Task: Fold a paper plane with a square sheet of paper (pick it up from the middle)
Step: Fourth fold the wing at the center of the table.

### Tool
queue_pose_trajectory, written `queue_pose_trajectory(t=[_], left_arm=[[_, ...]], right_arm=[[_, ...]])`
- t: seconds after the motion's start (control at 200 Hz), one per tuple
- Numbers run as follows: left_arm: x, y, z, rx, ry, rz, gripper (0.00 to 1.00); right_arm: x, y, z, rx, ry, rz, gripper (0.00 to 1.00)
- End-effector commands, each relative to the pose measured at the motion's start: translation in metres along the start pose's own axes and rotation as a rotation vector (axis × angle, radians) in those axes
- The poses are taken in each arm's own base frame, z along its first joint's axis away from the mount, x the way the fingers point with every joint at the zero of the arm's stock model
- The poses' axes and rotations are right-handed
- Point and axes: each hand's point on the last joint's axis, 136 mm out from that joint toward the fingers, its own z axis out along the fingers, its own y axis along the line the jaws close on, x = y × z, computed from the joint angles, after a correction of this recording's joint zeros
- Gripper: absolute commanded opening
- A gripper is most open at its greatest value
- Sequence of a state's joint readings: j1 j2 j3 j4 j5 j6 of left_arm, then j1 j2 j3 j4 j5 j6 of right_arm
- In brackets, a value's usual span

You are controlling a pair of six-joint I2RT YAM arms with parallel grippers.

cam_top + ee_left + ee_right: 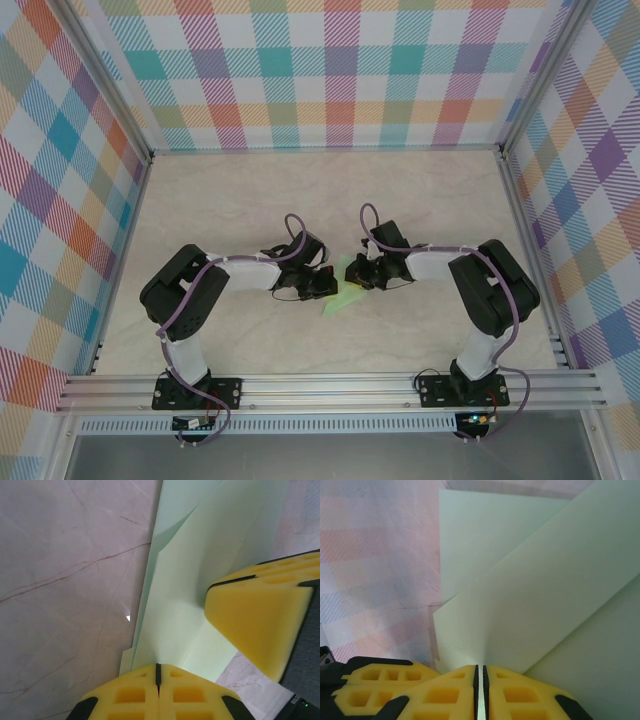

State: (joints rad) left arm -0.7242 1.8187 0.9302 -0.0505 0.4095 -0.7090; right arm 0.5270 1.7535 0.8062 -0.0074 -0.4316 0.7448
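Near the middle of the marbled worktop (250, 200), the left claw (158, 667) and the right claw (480, 668) meet tip to tip, the left clenched and the right slightly open, with the mint-green sheet of paper (190, 580) (creased into overlapping flaps) between them.

A: What do the 2 arms look like?
B: The left arm (190, 290) and the right arm (490, 285) have bulky black joint housings joined by white links. Each stands on a flat black base plate (197, 391).
A: Any cables?
B: A purple cable (172, 325) loops along each arm.
A: And the fingers?
B: The left gripper (157, 672) has yellow pads (130, 695) with rectangular pockets and black backing. The right gripper (480, 672) matches.
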Motion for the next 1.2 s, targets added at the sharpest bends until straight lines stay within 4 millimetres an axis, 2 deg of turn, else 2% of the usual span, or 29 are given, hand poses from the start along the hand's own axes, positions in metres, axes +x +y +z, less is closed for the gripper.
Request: queue_pose_trajectory(t=[0.0,0.105,0.215,0.37,0.475,0.835,0.995,1.195], left_arm=[[0.018,0.032,0.011,-0.126,0.056,-0.029,0.0],[0.015,0.027,0.007,-0.116,0.046,-0.02,0.0],[0.007,0.01,0.0,-0.068,0.018,0.02,0.0],[-0.002,-0.025,-0.016,0.063,-0.033,0.055,0.08],[0.002,-0.033,-0.02,0.118,-0.027,0.033,0.12],[0.037,-0.025,-0.018,0.065,0.053,0.008,0.15],[0.036,-0.004,-0.018,-0.041,0.031,-0.009,0.15],[0.035,0.006,-0.016,-0.09,0.02,-0.019,0.15]], right_arm=[[0.001,0.004,0.006,-0.013,0.025,-0.012,0.13],[0.003,-0.008,0.009,0.037,0.035,0.011,0.13],[0.006,-0.02,0.01,0.093,0.038,0.03,0.12],[0.006,-0.028,0.01,0.135,0.038,0.043,0.12],[0.007,-0.03,0.011,0.145,0.043,0.05,0.12],[0.008,-0.036,0.016,0.164,0.056,0.068,0.12],[0.008,-0.039,0.018,0.171,0.059,0.074,0.12],[0.009,-0.041,0.018,0.179,0.063,0.076,0.12]])
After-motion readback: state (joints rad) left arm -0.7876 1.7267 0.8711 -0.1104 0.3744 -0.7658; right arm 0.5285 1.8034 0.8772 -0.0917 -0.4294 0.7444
